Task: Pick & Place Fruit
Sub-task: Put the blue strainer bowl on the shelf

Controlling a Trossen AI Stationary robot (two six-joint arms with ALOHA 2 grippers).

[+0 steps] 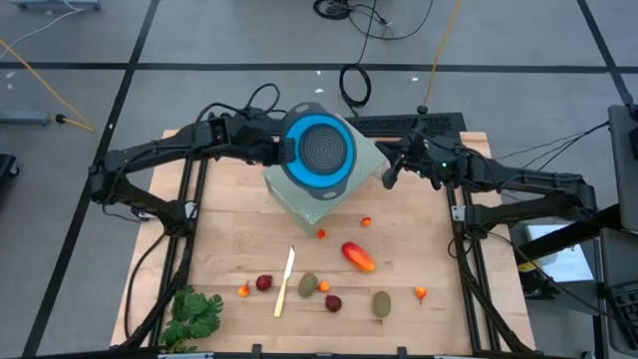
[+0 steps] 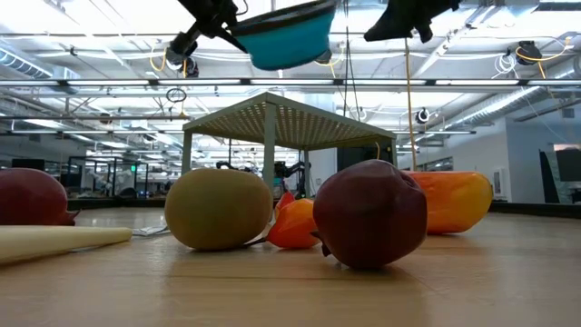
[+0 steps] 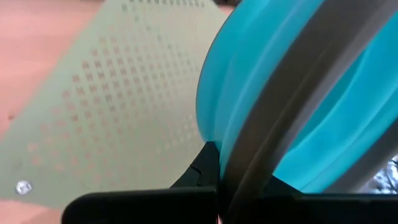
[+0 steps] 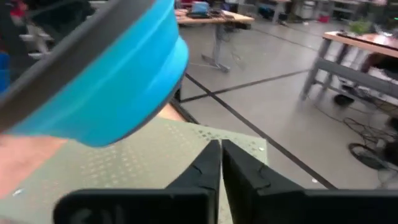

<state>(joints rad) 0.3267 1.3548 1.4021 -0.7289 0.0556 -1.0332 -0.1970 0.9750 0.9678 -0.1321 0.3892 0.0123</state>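
Two dark arms meet over the far half of a wooden table (image 1: pixel 419 239) in the overhead view. The left gripper (image 1: pixel 282 150) grasps the rim of a blue collapsible colander (image 1: pixel 319 150), held in the air above a pale green perforated stand (image 1: pixel 329 204). The right gripper (image 1: pixel 391 172) waits just beside the colander, fingers pressed together on nothing. The fruit lies well apart from both grippers, along the near half: an orange-red oblong (image 1: pixel 358 256), brown-green ovals (image 1: pixel 308 285), dark red balls (image 1: pixel 264 283) and tiny orange bits (image 1: pixel 420 292). A pale stick (image 1: pixel 284 282) and a leafy bunch (image 1: pixel 195 312) lie there too.

At table height, a dark red ball (image 2: pixel 372 213), an oval (image 2: pixel 218 208) and the oblong (image 2: pixel 449 202) sit in front; the colander (image 2: pixel 290 34) hangs high over the stand (image 2: pixel 286 123).

The left wrist view shows blue ribs and a grey rim (image 3: pixel 292 106) clamped in the fingers.

The right wrist view shows closed fingers (image 4: pixel 208 171) above the stand, the colander close by.

The step looks like setting the colander down: keep it level, mouth up, and lower it squarely before letting go.
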